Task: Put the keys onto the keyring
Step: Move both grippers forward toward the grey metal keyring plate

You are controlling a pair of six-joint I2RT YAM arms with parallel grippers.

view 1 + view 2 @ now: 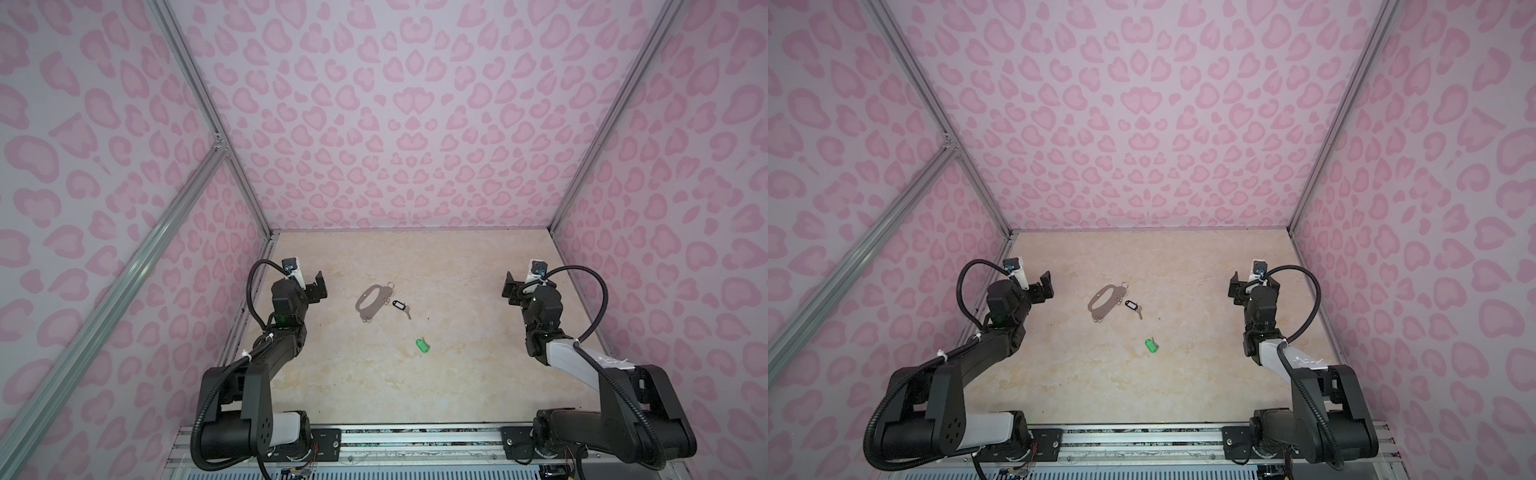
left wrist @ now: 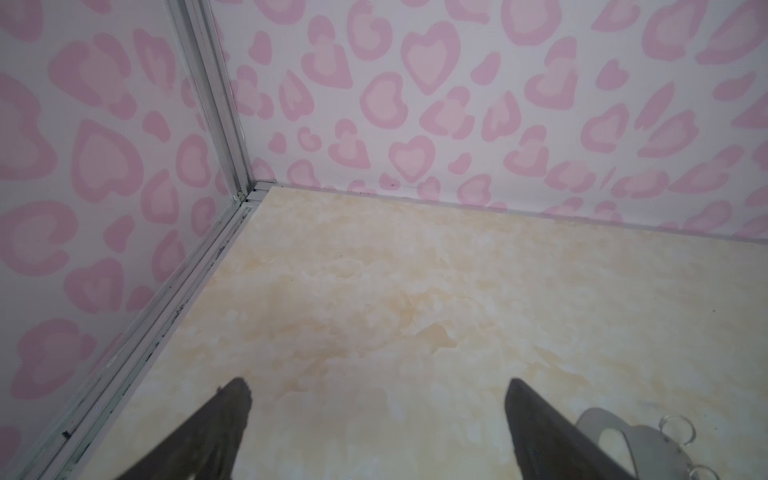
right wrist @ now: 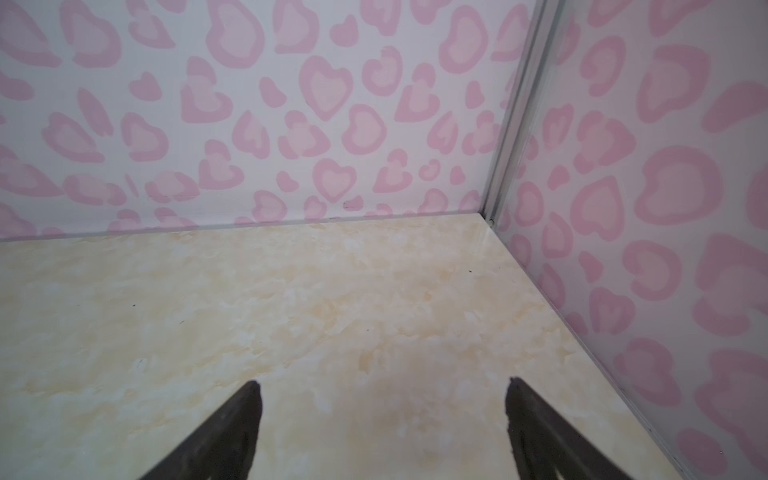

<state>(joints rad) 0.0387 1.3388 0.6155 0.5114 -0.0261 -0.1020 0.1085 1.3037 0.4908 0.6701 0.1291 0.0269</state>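
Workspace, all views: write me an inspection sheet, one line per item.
Surface: beige marbled table, a few tiny dark specks.
Job's things: keyring lying flat; black-tagged key close beside its rings, whether linked cannot be told; green-tagged key lying apart, nearer the arm bases.
Clutter: nothing seen.
Grippers: left tool and right tool both open and empty, at opposite sides of the table.
Cables: left hose and right hose loop beside their wrists, clear of the keys.
Surroundings: pink heart-print walls, aluminium frame.
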